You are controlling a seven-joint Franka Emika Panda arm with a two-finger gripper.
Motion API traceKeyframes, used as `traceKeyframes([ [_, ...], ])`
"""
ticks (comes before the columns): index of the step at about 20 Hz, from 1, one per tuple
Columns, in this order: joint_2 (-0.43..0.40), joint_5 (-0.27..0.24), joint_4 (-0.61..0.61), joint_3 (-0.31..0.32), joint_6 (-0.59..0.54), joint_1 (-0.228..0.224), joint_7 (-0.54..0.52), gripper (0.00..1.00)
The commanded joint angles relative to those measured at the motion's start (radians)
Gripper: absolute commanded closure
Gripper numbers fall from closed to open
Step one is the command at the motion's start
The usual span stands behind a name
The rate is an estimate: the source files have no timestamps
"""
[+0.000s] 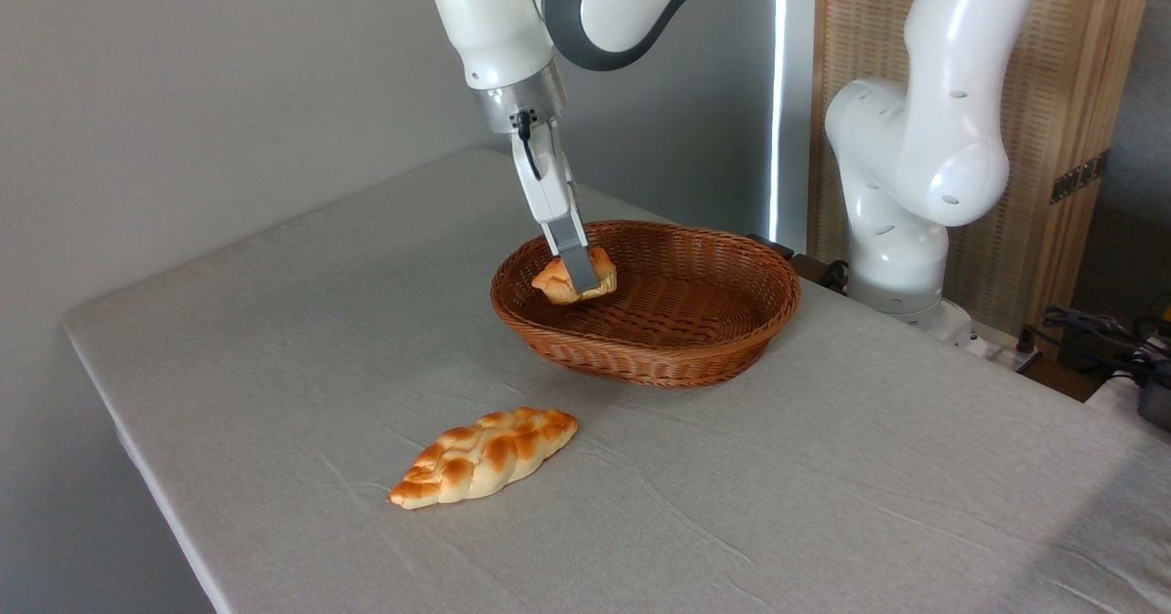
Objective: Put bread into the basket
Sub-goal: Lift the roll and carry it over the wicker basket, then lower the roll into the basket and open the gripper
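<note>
The bread (560,286) is a small round bun with a golden-orange top and a paler base. My gripper (580,281) is shut on it, one finger (574,262) crossing its front. The bun hangs tilted over the left inner part of the basket (714,358), just above the woven floor; whether it touches the weave I cannot tell. The basket is an oval, shallow, reddish-brown wicker one standing on the table at centre right. My arm comes down from the top of the picture.
A long braided loaf (485,457) with pointed ends lies on the grey tablecloth (302,321) in front of the basket, to the left. The arm's white base (901,257) stands behind the table's far right edge. Cables (1098,335) lie at the right.
</note>
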Motion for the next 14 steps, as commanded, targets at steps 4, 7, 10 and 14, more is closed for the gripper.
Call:
traceKeyframes([
  [4, 0.009, -0.003, 0.004, 0.009, 0.017, -0.01, 0.011, 0.0],
  [7, 0.009, -0.003, 0.006, 0.011, 0.021, -0.01, 0.011, 0.0],
  [10, 0.009, 0.001, 0.009, 0.011, 0.032, -0.01, 0.011, 0.0],
  [14, 0.004, 0.003, 0.073, 0.021, 0.018, -0.003, -0.001, 0.0],
])
